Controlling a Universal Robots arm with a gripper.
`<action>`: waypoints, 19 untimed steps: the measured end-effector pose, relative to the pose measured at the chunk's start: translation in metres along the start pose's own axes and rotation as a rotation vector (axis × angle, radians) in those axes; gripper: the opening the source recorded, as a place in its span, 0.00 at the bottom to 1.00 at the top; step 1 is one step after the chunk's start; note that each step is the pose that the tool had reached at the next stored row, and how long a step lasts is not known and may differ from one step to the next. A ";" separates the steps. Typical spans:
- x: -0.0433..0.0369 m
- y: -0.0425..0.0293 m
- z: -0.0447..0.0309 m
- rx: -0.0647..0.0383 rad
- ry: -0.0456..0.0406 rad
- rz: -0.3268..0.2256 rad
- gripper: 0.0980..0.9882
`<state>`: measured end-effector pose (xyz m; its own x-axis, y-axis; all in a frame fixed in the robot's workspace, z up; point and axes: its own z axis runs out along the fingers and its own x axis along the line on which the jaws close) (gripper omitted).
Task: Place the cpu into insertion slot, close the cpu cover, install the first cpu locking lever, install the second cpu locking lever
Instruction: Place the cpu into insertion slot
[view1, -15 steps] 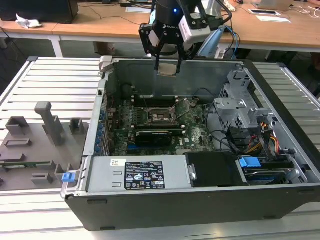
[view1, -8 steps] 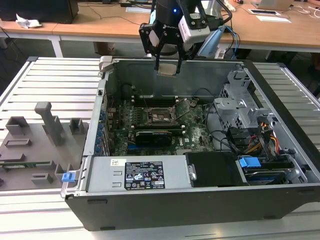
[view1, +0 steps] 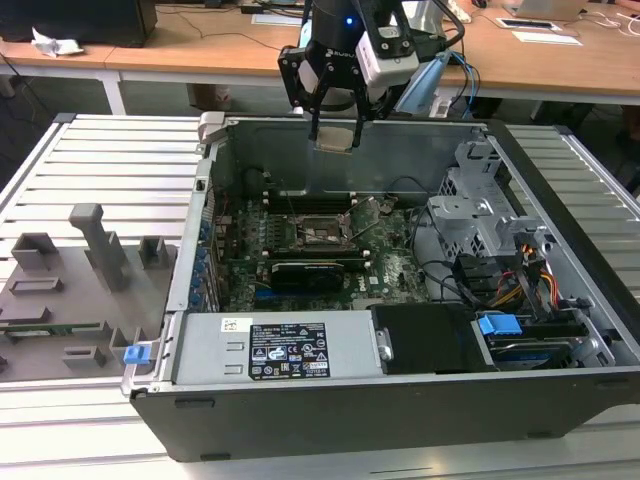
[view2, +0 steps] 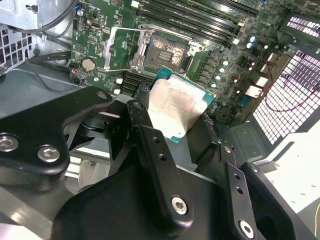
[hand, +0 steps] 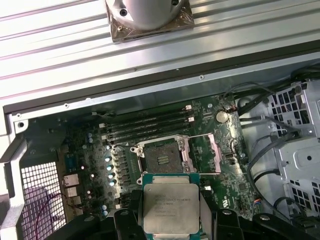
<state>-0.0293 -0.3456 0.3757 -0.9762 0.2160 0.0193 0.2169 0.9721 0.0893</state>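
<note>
black jointed links of the claw (view2: 176, 107) stand closest in the second wrist view, its fingers clenched on opposite edges of the small flat square cpu (hand: 171, 207), silver-grey metal on top with a greenish rim. claw and cpu hang above the open grey metal computer case (view1: 350, 420), which sits on the ribbed grey tabletop (view1: 100, 160). inside the case lies a green motherboard (view1: 390, 265). on it the square dark insertion slot (hand: 161, 157) is bare, with the thin silver-grey frame-shaped cpu cover (hand: 204, 152) swung open just beside it. long narrow black memory slots (hand: 150, 125) run near the slot, and a long black rectangular card (view1: 305, 272) sits on the board.
</note>
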 end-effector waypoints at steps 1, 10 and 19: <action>0.0000 0.0000 0.0000 0.000 -0.0001 0.001 0.50; 0.0000 0.0000 0.0000 0.000 -0.0017 0.019 0.50; 0.0000 0.0000 0.0000 -0.001 -0.0030 0.033 0.50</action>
<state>-0.0293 -0.3456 0.3757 -0.9685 0.2484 0.0193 0.2492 0.9643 0.0893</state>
